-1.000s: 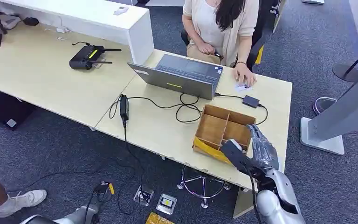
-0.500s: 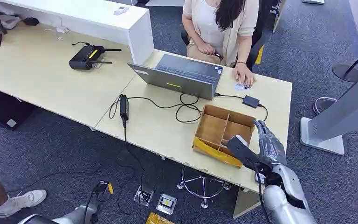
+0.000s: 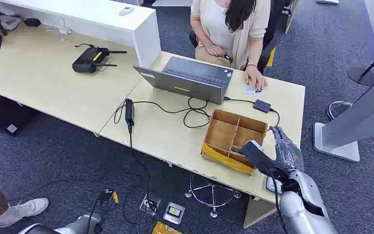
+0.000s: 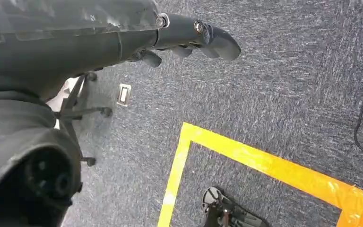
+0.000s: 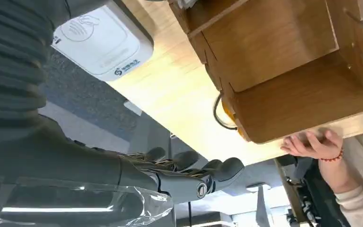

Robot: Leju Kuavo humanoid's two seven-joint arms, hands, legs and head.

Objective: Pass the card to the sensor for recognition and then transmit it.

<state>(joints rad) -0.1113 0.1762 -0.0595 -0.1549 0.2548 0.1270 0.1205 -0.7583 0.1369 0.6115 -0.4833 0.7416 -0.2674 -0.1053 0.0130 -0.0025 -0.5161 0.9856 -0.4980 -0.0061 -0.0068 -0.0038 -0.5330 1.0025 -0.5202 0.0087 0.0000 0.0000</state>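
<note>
A light wooden counter (image 3: pixel 170 134) stands on dark blue-grey carpet (image 3: pixel 350 44). In the head view the robot's right hand (image 3: pixel 278 152) hovers over the counter's near right corner, just beside a wooden box (image 3: pixel 233 139) split into compartments. Its fingers are extended and apart, and it holds nothing. A white sensor (image 3: pixel 272 184) peeks out beneath the wrist at the counter's edge.

The card (image 3: pixel 253 90) lies flat at the far edge of the counter, under the fingertips of a seated person's hand (image 3: pixel 256 78), well apart from the robot's hand. A grey laptop (image 3: pixel 187 78) sits to its left, and a small black box (image 3: pixel 262 106) with a cable lies between the card and the wooden box.

The right wrist view shows the sensor's face up close, with a printed hand symbol, and the wooden box's plain bottom; the person's hand appears beyond the box.

The left wrist view shows the left hand (image 4: pixel 189 40) hanging above the carpet, fingers loosely extended, holding nothing. Yellow floor tape (image 4: pixel 246 161) marks a corner below it.
</note>
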